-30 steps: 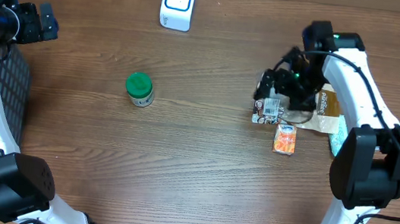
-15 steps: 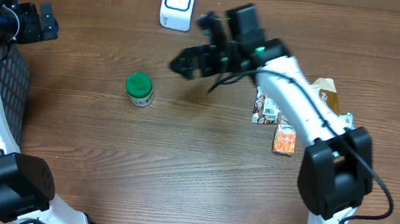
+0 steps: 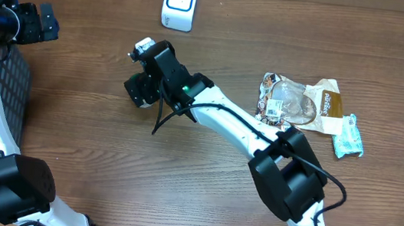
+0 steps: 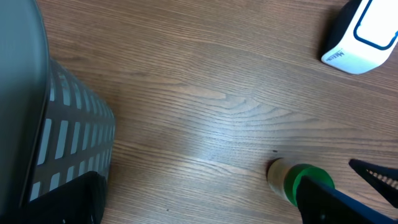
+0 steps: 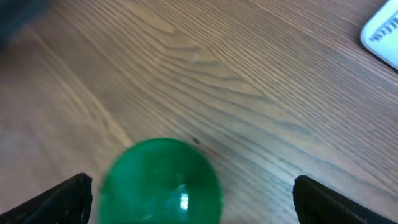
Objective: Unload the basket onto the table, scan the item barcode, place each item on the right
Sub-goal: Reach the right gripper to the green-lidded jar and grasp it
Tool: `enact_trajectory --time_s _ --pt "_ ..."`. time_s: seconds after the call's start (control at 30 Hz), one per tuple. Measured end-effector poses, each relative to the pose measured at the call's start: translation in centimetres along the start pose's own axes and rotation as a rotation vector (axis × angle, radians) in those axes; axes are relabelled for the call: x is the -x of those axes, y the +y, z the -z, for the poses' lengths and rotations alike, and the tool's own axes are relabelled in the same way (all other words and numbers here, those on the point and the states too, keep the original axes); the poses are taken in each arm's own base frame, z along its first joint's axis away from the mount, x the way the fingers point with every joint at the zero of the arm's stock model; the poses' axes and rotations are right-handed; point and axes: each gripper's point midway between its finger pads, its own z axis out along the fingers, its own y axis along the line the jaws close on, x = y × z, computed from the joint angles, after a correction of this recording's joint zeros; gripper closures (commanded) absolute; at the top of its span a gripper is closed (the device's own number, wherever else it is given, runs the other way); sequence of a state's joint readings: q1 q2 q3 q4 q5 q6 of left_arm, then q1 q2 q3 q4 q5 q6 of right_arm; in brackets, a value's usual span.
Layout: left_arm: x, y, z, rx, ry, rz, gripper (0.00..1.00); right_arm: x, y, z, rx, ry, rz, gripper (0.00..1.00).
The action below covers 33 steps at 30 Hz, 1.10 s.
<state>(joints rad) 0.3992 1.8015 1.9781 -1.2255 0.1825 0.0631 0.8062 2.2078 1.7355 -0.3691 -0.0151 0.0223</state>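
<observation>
Small jar (image 5: 160,180) with green lid stands upright on the counter (image 3: 178,179), left of centre, some way from the white scanner (image 3: 180,4). Right pincer (image 5: 191,186) hangs right over it, jaws spread wide, lid between them, nothing gripped. Left pincer (image 3: 43,22) sits at the far-left edge, also spread, empty. Jar looks rigid and light; smooth round sides are probably slippery, so it could tip or roll. Best hold: squarely across the lid or upper body, label left bare; barcode not visible from here
</observation>
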Motion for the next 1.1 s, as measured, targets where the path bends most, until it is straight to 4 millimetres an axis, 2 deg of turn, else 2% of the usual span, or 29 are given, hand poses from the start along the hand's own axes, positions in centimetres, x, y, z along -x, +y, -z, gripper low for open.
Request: enact_trajectory --time_s 0.17,0.63,0.8,1.0,1.1 --pt "0.0 0.0 0.0 0.000 0.000 0.000 0.01 -0.2 -0.2 -0.7 0.012 -0.004 0.025 0.00" --pt "0.0 0.0 0.0 0.000 0.000 0.000 0.00 -0.2 1.2 -1.6 0.073 -0.021 0.044 0.00" --pt "0.0 0.0 0.0 0.000 0.000 0.000 0.01 0.2 0.9 -1.2 0.052 -0.010 0.049 0.00" --pt "0.0 0.0 0.0 0.000 0.000 0.000 0.01 2.0 1.0 -0.5 0.048 -0.036 0.052 0.00" --pt "0.0 0.0 0.0 0.000 0.000 0.000 0.01 1.7 1.2 -0.5 0.049 -0.025 0.053 0.00"
